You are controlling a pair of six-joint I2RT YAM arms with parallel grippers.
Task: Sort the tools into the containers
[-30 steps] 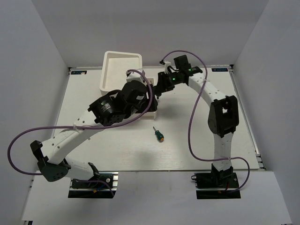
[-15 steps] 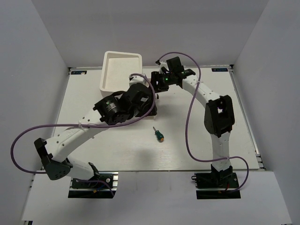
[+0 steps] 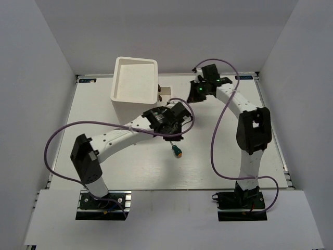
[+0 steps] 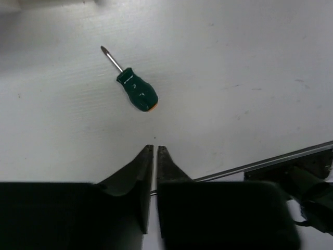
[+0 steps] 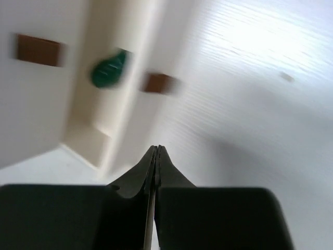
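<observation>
Left wrist shows your left fingers (image 4: 140, 166) nearly pressed together, empty, the green-handled screwdriver (image 4: 136, 89) lying on the worktop (image 4: 250, 62) beyond them; your right fingers (image 5: 143, 174) are pressed together near the drawer box (image 5: 41, 104).

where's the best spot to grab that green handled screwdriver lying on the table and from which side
Grip the stubby screwdriver by its fat green handle, from straight above, closing across the handle's width. It lies flat on the table, and its thin shaft sits too low to pinch well. The left gripper is nearest, but its jaws are together and would need opening first.
</observation>
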